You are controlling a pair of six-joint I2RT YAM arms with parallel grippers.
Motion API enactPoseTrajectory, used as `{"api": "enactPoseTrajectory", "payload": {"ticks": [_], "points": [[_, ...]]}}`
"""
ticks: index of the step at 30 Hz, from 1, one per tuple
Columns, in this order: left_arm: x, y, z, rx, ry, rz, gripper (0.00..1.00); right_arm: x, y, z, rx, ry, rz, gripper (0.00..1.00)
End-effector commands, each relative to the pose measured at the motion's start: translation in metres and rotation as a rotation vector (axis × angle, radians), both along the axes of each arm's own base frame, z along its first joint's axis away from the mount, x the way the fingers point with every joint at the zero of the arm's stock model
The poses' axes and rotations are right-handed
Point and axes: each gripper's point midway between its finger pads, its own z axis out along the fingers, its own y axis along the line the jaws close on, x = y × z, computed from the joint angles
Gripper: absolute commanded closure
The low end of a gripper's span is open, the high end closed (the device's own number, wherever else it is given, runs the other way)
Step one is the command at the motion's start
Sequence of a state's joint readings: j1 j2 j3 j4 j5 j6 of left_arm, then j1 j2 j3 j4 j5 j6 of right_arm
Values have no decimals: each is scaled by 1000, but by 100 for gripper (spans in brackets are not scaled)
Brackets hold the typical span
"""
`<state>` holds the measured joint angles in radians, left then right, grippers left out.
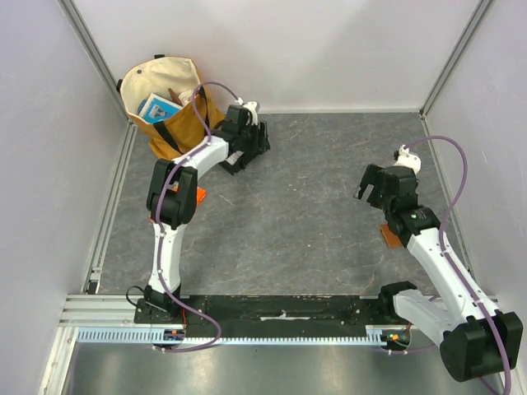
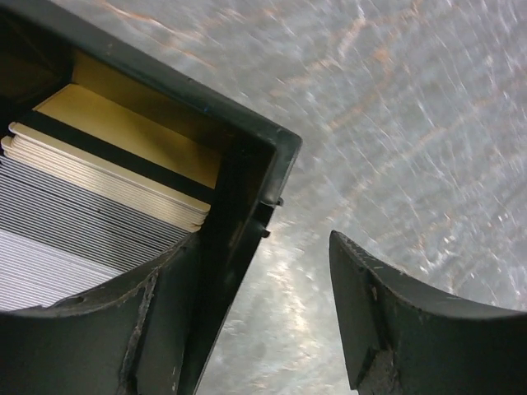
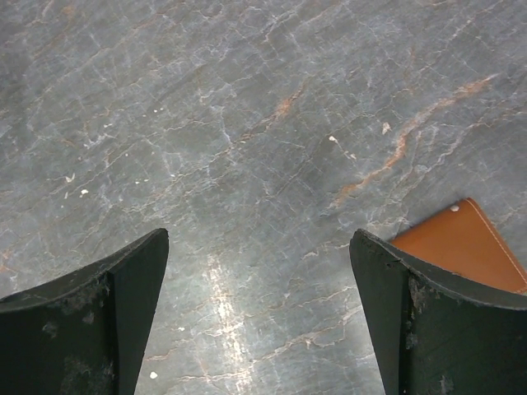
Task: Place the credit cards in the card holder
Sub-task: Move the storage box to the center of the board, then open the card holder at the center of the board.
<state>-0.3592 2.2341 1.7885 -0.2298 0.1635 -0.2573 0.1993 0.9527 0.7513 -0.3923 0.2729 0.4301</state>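
The grey, stone-patterned table [image 1: 313,214] carries everything, with a tan cloth bag [image 1: 165,123] standing in its far left corner. The left gripper [image 2: 263,247] reaches to the far left, near that bag, and hangs low over a black tray [image 2: 251,189]. Its jaws stand well apart and straddle the tray's corner wall, one finger inside above the stack and the other outside over bare table, with nothing visibly pinched between them. The right gripper [image 3: 259,234] hovers over the right side of the table, spread wide and holding nothing. The card holder [image 3: 465,247] is brown and lies flat on the right, close to that gripper. Only a corner of it shows, so I cannot tell whether it is folded shut. The credit cards [image 2: 90,214] sit packed in a stack inside the tray, thin edges showing. The step in hand looks like gripping the tray's wall to move the tray itself. The next move probably calls for the left gripper to close on the wall, then bring the tray toward the middle of the table, while the right gripper readies the holder
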Motion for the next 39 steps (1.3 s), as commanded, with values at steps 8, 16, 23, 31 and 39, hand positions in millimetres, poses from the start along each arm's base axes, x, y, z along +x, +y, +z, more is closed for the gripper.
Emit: {"api": "enactPoseTrajectory", "payload": {"ticks": [8, 16, 23, 31, 39], "points": [[-102, -114, 7, -101, 66, -268, 35, -15, -54, 17, -76, -5, -224, 2], [-171, -168, 4, -193, 126, -360, 36, -41, -109, -27, 4, 153, -466, 2], [-229, -214, 9, -224, 145, -462, 36, -72, -137, -92, 159, 300, -665, 2], [-231, -203, 50, -252, 38, -439, 20, -62, -122, -130, 215, 407, -531, 2], [-231, -177, 74, -256, 10, -420, 16, -51, -87, -164, 280, 517, -379, 2]]}}
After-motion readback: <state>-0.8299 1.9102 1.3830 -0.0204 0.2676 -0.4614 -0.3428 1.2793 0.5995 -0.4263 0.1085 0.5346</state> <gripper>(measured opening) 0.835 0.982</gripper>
